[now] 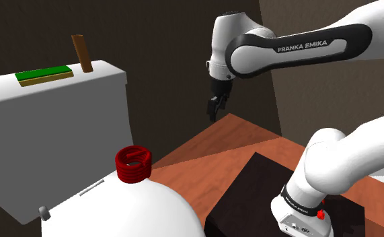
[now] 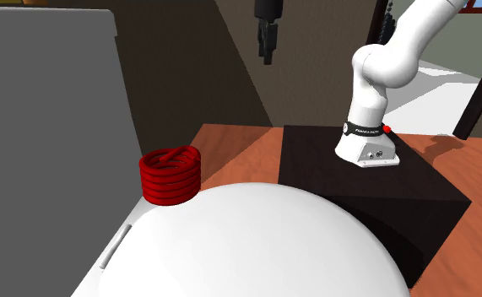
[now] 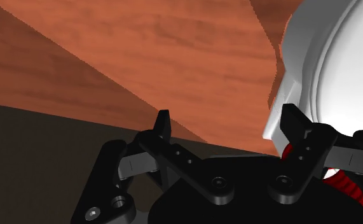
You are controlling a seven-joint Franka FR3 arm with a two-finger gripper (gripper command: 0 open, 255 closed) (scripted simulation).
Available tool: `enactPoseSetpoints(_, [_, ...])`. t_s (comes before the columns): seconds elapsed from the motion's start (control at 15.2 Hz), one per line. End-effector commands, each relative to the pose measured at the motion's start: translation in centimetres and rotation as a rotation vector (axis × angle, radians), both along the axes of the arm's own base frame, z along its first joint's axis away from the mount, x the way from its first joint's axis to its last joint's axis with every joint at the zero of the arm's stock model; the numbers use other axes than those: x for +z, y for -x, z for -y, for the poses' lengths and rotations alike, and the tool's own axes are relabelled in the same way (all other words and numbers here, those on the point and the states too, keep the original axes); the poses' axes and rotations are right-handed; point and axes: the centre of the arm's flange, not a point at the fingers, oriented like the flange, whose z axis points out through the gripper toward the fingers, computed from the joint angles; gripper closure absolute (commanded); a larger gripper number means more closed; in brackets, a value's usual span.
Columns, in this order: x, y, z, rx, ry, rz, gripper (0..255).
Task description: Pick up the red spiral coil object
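In the shoulder view the red spiral coil (image 1: 134, 163) stands upright on a white worktop (image 1: 83, 202), just beside a large white dome (image 1: 150, 212) and below a white cabinet (image 1: 62, 134) that carries a green slab (image 1: 44, 73) and a brown block (image 1: 83, 52). The pincer (image 1: 214, 116) hangs in the air well apart from the coil, up and toward that view's right, over the wooden floor (image 1: 210, 151). In the second exterior view the coil (image 2: 170, 175) sits at the dome's far edge, with the pincer (image 2: 268, 57) high above the floor beyond it and the arm's dark stand (image 2: 416, 198) on that view's right. In the wrist view the pincer (image 3: 229, 124) is spread wide, its fingers (image 3: 163, 127) apart with nothing between them, and a strip of the coil (image 3: 348, 186) peeks past the pincer's body, next to the dome.
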Motion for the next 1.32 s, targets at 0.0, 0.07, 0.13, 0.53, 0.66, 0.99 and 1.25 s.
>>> enactPoseSetpoints(0.0, [-1.3,-1.2,-1.6,0.002,-0.002,0.012,0])
enactPoseSetpoints(0.07, [-2.0,-1.9,-2.4,0.003,-0.003,0.018,0])
enactPoseSetpoints(0.13, [-2.8,-2.6,-3.2,0.005,-0.003,0.023,0])
enactPoseSetpoints(0.53, [-6.9,-6.8,-7.9,0.012,-0.007,0.053,0])
enactPoseSetpoints(0.66, [-8.3,-8.3,-9.5,0.014,-0.008,0.063,0])
enactPoseSetpoints(0.99, [-11.6,-11.9,-13.6,0.021,-0.011,0.089,0])
enactPoseSetpoints(1.25, [-14.2,-14.8,-16.8,0.026,-0.014,0.109,0])
